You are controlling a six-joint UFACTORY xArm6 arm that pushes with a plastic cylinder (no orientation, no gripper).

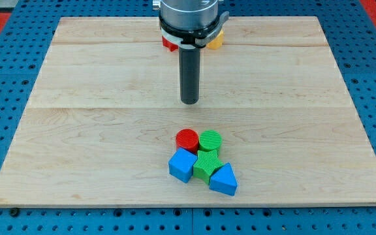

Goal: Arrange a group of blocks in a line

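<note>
The wooden board (77, 78) fills most of the view, pale and bare across its middle, sitting on a blue perforated table (5, 215). My arm comes down from the view's top centre, and my tip (189, 102) rests on the board a little above its middle. I carry no pincer, only this rod, so there is nothing to release or clench; I can only push.

The group I must line up sits well below my tip, towards the view's bottom, packed tight. A red cylinder (187, 140) and a green cylinder (209, 140) stand side by side at the top of the cluster. Under them lie a blue cube (182, 165), a green block (207, 163) whose shape I cannot make out for certain, and a blue triangular block (224, 179) at the lower right. All five touch or nearly touch.

Behind my arm, at the view's top, a red block (169, 43) and a yellow block (215, 42) peek out, mostly hidden.

I judge the work barely begun. To do it well, I should come round the cluster rather than drive straight into it, and nudge one outer block at a time with short pushes through its centre so it slides without spinning. The two cylinders already form a short row; extending that seems the least disruptive.
</note>
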